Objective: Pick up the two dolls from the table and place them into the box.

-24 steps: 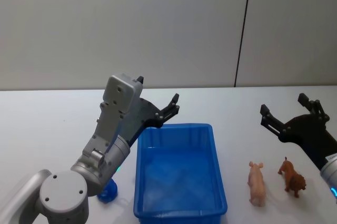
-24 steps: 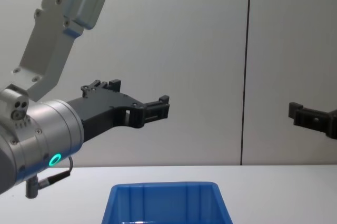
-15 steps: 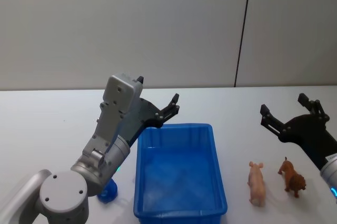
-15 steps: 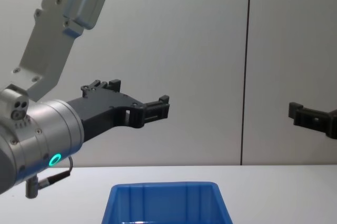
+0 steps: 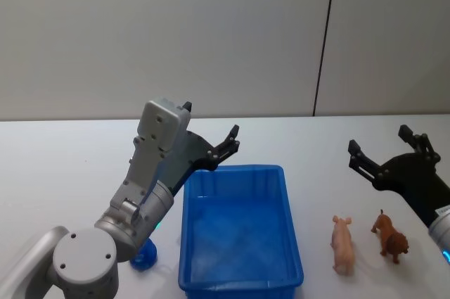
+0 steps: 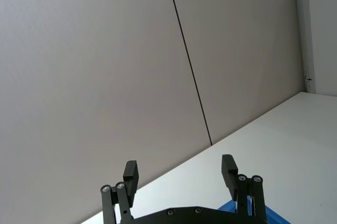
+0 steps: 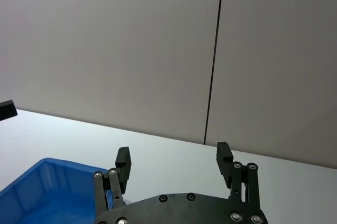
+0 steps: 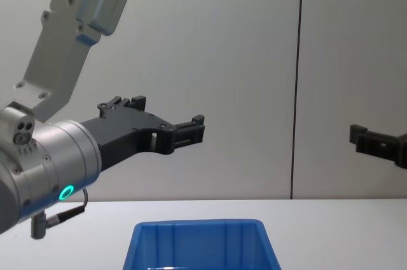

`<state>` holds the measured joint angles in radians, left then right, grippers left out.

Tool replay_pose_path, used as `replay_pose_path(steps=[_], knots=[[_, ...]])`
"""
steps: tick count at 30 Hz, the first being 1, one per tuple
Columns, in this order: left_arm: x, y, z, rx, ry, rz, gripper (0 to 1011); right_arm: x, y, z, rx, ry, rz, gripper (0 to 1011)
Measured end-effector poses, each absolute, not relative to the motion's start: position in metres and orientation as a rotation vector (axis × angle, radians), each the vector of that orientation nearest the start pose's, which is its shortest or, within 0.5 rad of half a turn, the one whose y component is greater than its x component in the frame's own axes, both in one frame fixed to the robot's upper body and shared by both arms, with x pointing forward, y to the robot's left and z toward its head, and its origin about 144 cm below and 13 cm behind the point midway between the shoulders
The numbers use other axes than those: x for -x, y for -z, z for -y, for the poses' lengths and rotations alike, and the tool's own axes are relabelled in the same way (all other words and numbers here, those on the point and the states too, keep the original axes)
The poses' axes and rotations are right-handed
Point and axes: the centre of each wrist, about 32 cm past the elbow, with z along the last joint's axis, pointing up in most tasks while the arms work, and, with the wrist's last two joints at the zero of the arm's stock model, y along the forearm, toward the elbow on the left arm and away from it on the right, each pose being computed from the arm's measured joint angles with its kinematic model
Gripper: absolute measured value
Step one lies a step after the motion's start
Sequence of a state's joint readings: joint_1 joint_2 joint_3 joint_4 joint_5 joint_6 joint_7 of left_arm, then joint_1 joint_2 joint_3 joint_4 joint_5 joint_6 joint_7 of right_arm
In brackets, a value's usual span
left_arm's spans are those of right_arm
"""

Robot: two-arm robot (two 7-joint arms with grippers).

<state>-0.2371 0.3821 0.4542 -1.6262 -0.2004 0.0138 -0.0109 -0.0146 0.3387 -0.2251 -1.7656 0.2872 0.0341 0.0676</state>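
While both dolls sit on the table [image 5: 63, 165], the box [image 5: 239, 170] holds neither.

Item 1, pink pig doll [image 5: 343, 245]: on the tabletop to the right of the box, near its right wall but apart from it, snout toward the far side.

Item 2, brown animal doll [image 5: 390, 236]: just beside the pig on its right, not touching it.

Item 3, box: bright blue bin, ribbed inside, at the middle of the table's near part.

Item 4, right gripper [image 5: 378, 141]: raised above the table beyond the two dolls, jaws spread wide, nothing between them.

Item 5, left gripper [image 6: 179, 174]: held in the air by the box's far left corner, jaws likewise apart and empty; green ring light lit on the arm in the chest view.

Item 6, small blue object [image 5: 144, 257]: on the table left of the box, partly hidden by the left arm; kind cannot be told.
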Motion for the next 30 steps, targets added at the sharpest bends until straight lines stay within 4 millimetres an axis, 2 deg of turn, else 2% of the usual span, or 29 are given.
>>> replay_pose_path(steps=[7,20,30], knots=[[-0.492,-1.204,-0.198,-0.061,-1.124,0.268,1001,-0.444,-1.184,0.248,0.01,1.232,0.076,1001],[-0.492,-1.204,-0.198,-0.061,-1.124,0.268,1001,-0.443,-1.163,0.289,0.157,1.225,0.026,1001],[-0.492,-1.204,-0.198,-0.061,-1.124,0.268,1001,-0.441,-1.154,0.312,0.243,1.191,-0.024,1001]])
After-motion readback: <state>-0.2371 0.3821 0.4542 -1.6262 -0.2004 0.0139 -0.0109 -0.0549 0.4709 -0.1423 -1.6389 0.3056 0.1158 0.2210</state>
